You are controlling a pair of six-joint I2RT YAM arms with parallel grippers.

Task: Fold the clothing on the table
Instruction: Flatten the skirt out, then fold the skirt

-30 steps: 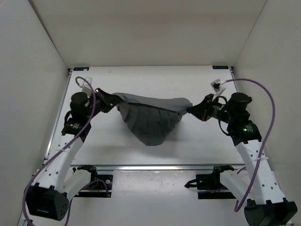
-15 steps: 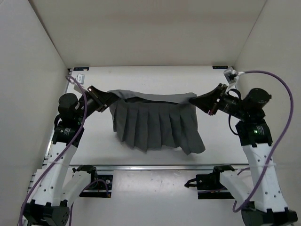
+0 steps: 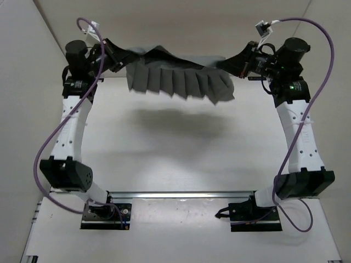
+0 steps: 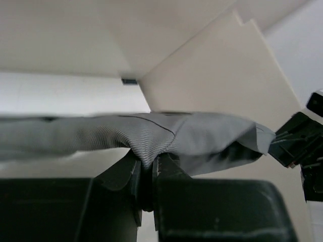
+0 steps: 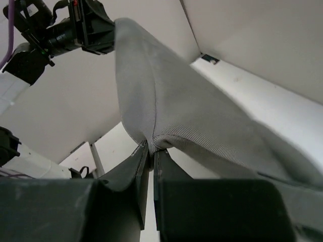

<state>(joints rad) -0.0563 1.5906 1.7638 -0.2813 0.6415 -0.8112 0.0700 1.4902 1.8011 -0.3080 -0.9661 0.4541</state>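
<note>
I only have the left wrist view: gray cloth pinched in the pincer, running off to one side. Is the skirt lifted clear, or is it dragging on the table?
Observer: Lifted clear. In the top view the skirt hangs in the air, and its shadow falls on the table beneath.
Operator: Is the far end held too?
Observer: Yes. The right wrist view shows the right pincer shut on a fold at the cloth's edge.
Operator: How does it hang?
Observer: From above, it is stretched wide between the left pincer and the right one, with the pleats spread open and hanging down.
</note>
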